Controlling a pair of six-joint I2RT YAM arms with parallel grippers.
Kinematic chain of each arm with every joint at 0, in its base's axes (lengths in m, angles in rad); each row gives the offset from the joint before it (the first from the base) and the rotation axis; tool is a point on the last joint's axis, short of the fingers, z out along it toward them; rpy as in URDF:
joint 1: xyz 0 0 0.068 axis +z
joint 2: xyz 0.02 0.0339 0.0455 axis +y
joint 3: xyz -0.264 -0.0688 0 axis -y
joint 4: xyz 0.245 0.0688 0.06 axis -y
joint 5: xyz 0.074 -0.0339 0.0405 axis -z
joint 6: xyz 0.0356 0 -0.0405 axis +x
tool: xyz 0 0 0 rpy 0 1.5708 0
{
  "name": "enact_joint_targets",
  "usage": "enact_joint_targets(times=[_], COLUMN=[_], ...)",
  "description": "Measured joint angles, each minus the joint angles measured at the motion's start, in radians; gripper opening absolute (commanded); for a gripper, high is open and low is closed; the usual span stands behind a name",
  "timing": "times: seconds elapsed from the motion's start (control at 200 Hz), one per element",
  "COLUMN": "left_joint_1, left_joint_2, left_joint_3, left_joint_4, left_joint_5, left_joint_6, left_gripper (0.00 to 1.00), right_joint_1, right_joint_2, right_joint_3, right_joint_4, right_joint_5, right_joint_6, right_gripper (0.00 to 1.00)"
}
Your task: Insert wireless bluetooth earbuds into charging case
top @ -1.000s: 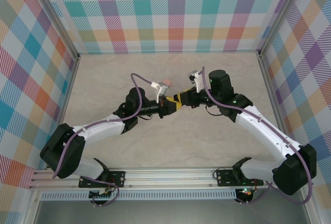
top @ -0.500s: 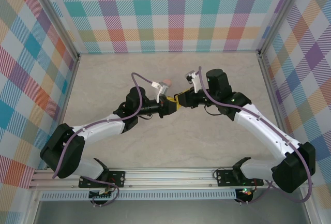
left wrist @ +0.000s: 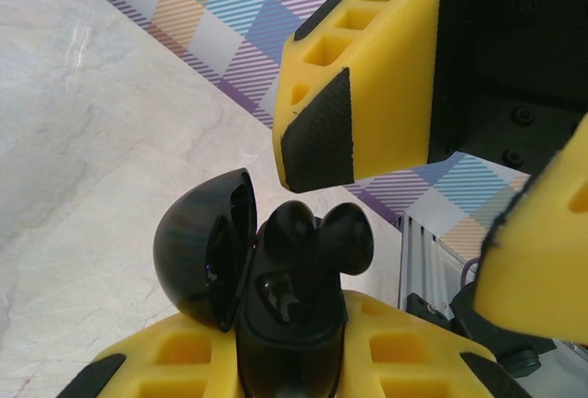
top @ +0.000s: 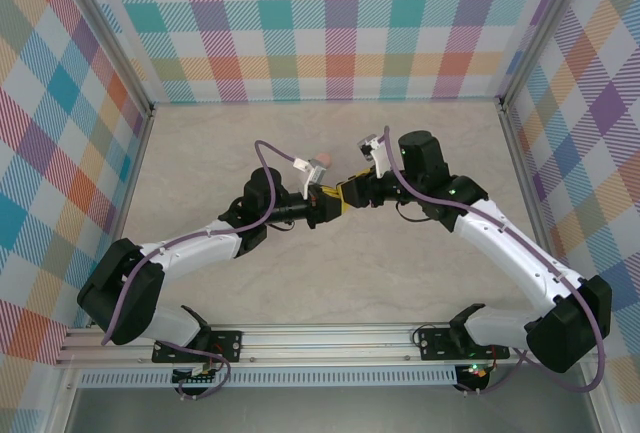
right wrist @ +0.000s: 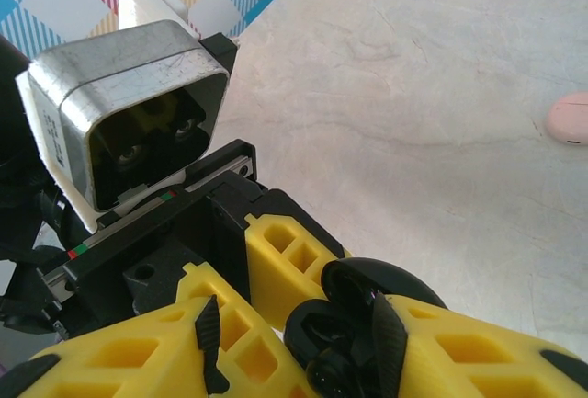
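Two glossy black earbuds (left wrist: 317, 233) stand in the open black charging case (left wrist: 285, 324), their heads poking above its rim. The left end effector (left wrist: 294, 366) has the case pinched tight, with the lid (left wrist: 207, 251) swung left. To the right, the right end effector (left wrist: 413, 187) hangs over the buds, fingers apart and holding nothing. The buds look light, hard and slick, apt to squirt from a pinch, so pressing their rounded heads seems safest. A pale pink case (top: 322, 160) lies just beyond on the smooth marbled tabletop (top: 230, 143), inside pastel plaid walls (top: 340, 23).
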Motion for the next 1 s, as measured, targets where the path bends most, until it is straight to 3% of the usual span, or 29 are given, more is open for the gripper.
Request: enact_joint_targets(times=[0.315,0.565,1.0], left_joint_1=[0.0,0.0,0.0], left_joint_2=[0.0,-0.026,-0.043], left_joint_3=[0.0,0.0,0.0], left_joint_4=[-0.036,-0.052,-0.056], left_joint_5=[-0.004,-0.005,-0.005], left_joint_6=[0.031,0.073,0.106], left_gripper=[0.09,0.09,0.08], right_joint_1=[0.0,0.0,0.0], right_joint_2=[-0.054,-0.059,-0.038], right_joint_3=[0.0,0.001,0.006], right_joint_4=[-0.024,-0.094,-0.141], right_joint_5=[0.123,0.22,0.156], right_joint_6=[0.016,0.037,0.029], right_gripper=[0.47,0.26,0.23])
